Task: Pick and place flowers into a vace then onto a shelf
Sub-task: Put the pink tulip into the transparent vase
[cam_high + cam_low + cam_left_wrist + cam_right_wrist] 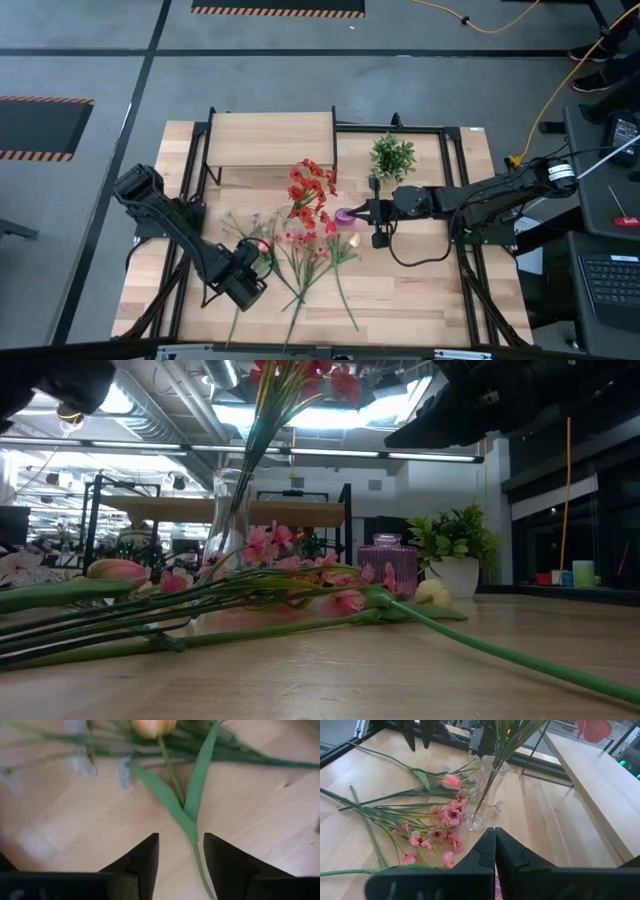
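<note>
Tulip stem runs lengthwise between the open left end effector fingers, bloom ahead.

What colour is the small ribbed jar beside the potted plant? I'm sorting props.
Purple jar, clearest in the low view.

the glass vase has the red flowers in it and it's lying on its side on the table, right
Not quite. The glass vase does hold the red flowers, but it stands upright on the table, not on its side. The right wrist view shows this best, with the stems rising out of its open mouth; the low view agrees.
</note>
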Robot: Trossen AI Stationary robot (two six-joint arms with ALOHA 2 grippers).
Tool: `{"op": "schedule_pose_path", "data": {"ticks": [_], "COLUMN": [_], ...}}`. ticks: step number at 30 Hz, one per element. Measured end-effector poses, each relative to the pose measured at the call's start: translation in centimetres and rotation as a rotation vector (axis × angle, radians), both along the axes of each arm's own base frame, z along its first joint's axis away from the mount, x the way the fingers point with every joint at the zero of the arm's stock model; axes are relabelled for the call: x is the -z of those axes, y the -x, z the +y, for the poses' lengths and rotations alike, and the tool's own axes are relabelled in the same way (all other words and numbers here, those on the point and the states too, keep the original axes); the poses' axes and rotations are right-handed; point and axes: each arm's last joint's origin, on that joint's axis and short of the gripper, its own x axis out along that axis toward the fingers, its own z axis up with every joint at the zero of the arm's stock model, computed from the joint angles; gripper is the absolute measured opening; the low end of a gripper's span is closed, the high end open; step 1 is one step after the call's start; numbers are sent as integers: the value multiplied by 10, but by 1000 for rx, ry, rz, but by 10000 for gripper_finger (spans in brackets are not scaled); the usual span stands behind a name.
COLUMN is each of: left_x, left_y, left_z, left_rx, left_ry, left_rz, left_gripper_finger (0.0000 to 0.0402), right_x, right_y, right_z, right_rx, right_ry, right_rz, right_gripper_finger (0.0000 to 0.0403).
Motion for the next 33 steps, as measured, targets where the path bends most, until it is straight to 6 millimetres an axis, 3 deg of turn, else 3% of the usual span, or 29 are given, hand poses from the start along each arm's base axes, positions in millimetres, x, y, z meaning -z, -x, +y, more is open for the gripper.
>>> {"op": "schedule_pose_path", "data": {"ticks": [12,33], "left_x": [24,55], "left_y": [-8,-13], "left_z": [-21,-26], "left_rx": [17,-14], "left_ry": [73,2], "left_rz": [4,75], "left_gripper_finger": [157,157], "right_x": [0,0], "right_y": [0,0], "right_z": [0,0], "right_rx": [1,1], "right_ry": [-1,-5], "right_rz": [0,-4], "right_gripper_finger": [3,3]}}
